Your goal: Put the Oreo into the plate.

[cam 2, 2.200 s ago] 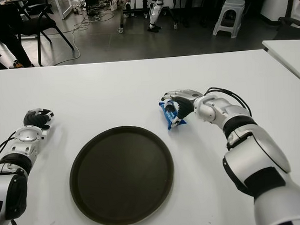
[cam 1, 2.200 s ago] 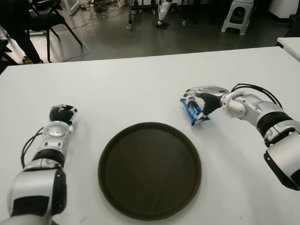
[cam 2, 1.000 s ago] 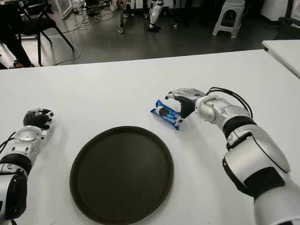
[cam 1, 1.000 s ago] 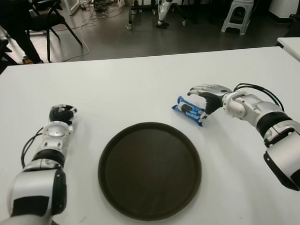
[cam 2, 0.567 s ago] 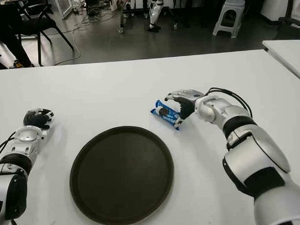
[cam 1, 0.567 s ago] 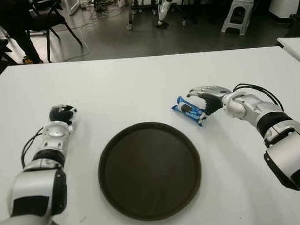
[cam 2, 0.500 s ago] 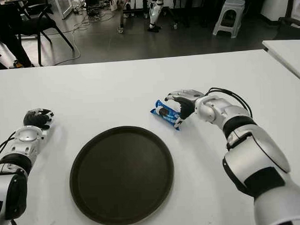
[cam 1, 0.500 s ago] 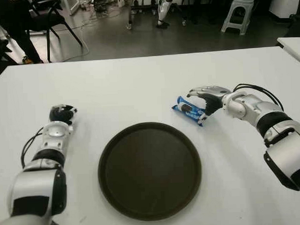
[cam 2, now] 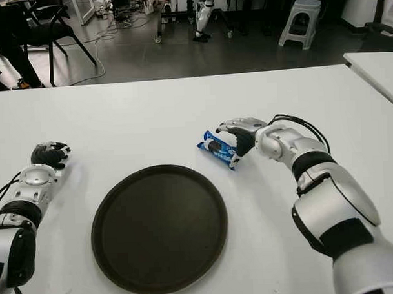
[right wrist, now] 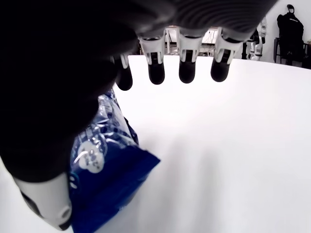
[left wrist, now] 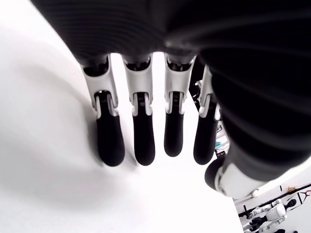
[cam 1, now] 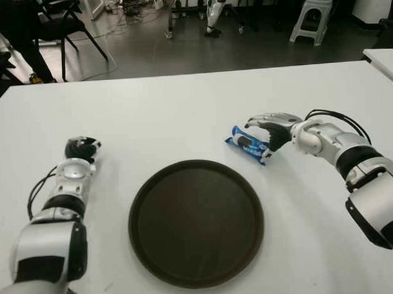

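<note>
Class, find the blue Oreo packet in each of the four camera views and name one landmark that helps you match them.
Left eye view: the Oreo packet lies on the white table, beyond the dark plate's right edge, at the right hand.
Right eye view: same spot, just right of centre.
Left wrist view: not in it.
Right wrist view: close up beside the thumb.
Shared landmark: the right hand's fingers.

The right hand [cam 1: 268, 133] covers the Oreo pack's [cam 1: 247, 144] near end, hiding any contact.
</note>
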